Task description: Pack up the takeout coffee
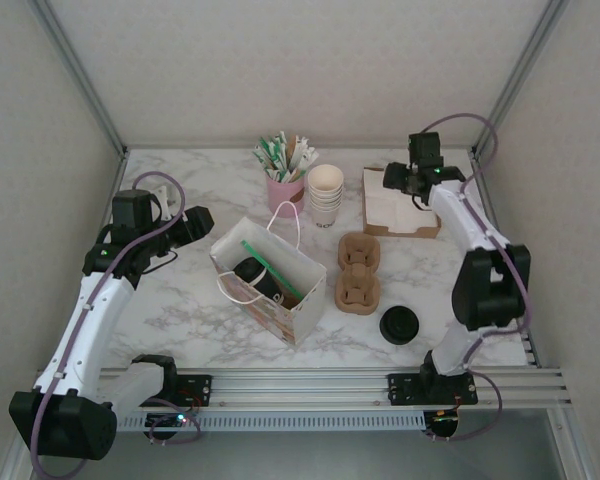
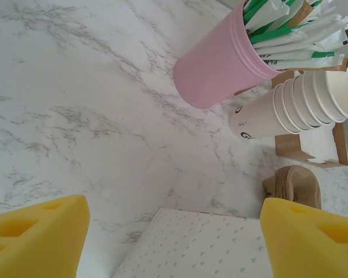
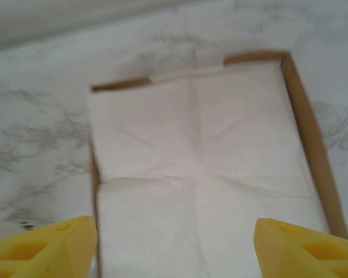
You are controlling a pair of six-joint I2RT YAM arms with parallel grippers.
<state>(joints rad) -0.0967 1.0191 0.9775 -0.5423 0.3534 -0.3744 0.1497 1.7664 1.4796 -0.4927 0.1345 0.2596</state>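
Right, we find the takeout coffee [image 1: 248, 272] inside the white paper bag [image 1: 302, 300] at mid-counter. Its black lid shows through the open top, with a green straw [image 1: 272, 268] lying across just beside it.

On the left, we see the left gripper [image 2: 174, 202] spread wide and empty, its yellow pads [image 2: 37, 231] at either edge of the wrist view. It hangs above the marble counter [image 2: 75, 87], just off the bag's left end. Beyond it stand the pink cup [image 2: 220, 69] stuffed with green-and-white wrapped sticks and the stack of cream cups [image 2: 290, 107].

Over at the far right corner, the right gripper [image 3: 176, 223] is also wide open and holding nothing. It is poised over the white napkins [image 3: 203, 162] lying in their cardboard tray [image 3: 310, 145]. The pads do not touch the paper.

Between bag and tray, a stack of brown two-cup carriers [image 1: 358, 272] lies flat. A black lid [image 1: 400, 325] sits alone on the counter near the right arm's base. What is under it, we cannot tell.
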